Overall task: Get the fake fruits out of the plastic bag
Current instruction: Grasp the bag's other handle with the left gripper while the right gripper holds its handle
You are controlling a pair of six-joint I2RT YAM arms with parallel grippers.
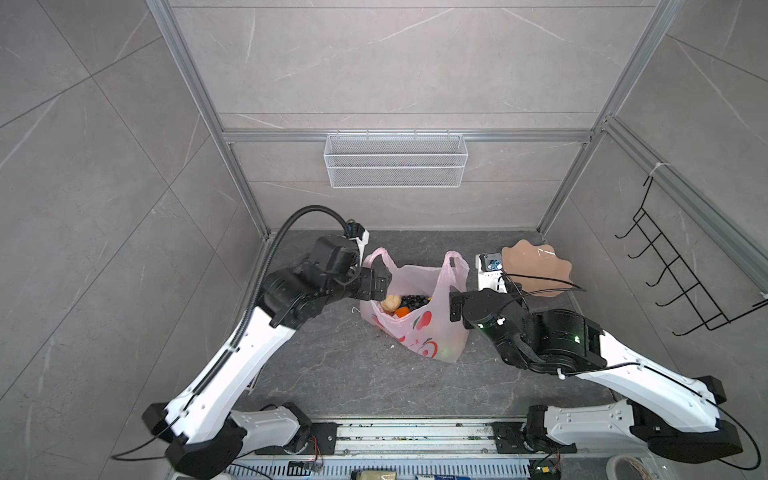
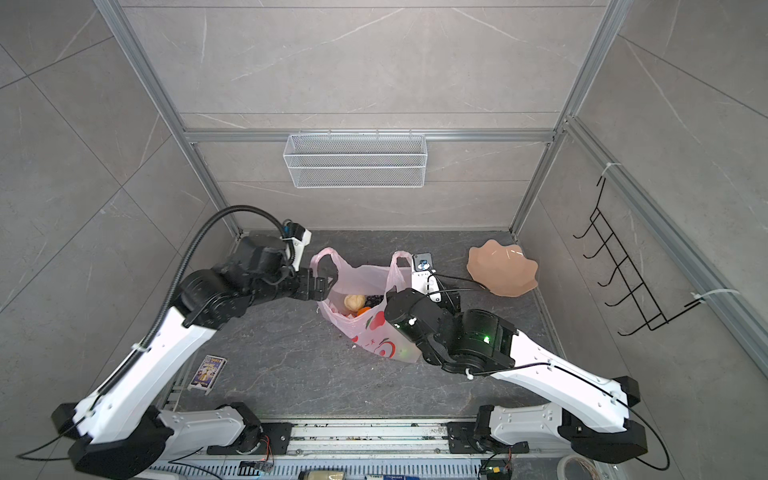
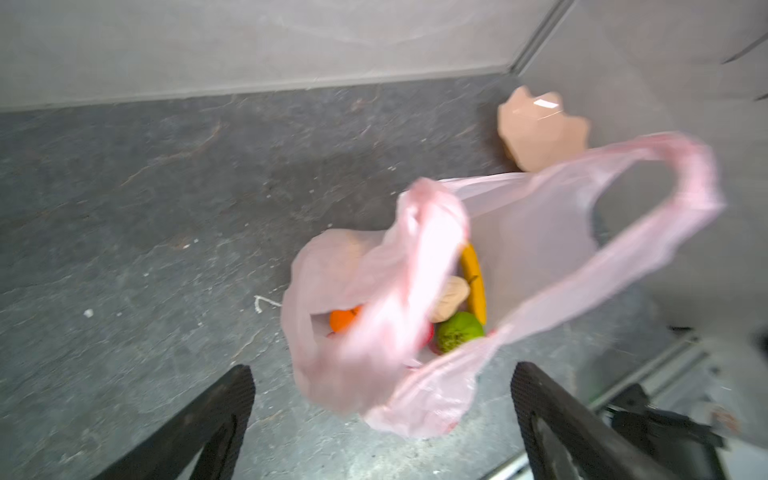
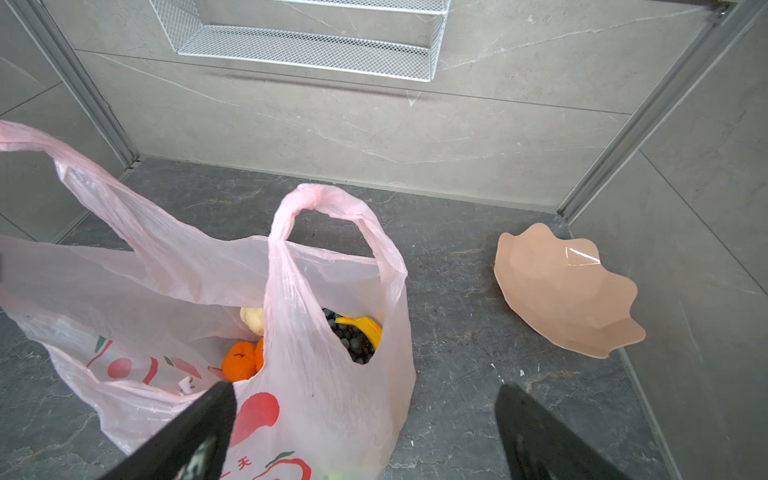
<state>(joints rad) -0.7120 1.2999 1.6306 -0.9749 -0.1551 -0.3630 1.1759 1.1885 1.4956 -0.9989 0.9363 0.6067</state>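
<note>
The pale-pink plastic bag (image 1: 415, 328) (image 2: 376, 332) stands open on the dark floor, both loop handles up. Inside it lie fake fruits: a cream lumpy one (image 1: 390, 303), an orange (image 4: 239, 361), dark grapes (image 4: 351, 343), a yellow banana (image 3: 473, 282) and a bumpy green fruit (image 3: 459, 332). My left gripper (image 1: 378, 284) (image 3: 384, 370) is open at the bag's left handle, which looks blurred in front of the jaws. On the bag's right side my right gripper (image 1: 455, 305) (image 4: 365, 388) is open, one finger over the printed wall. Neither holds anything.
A peach scalloped plate (image 1: 536, 270) leans in the back right corner. My right wrist's white camera mount with cables (image 1: 490, 272) is between it and the bag. A wire basket (image 1: 395, 160) hangs on the back wall, a black hook rack (image 1: 681, 282) on the right wall. A small printed box (image 2: 208, 372) lies front left.
</note>
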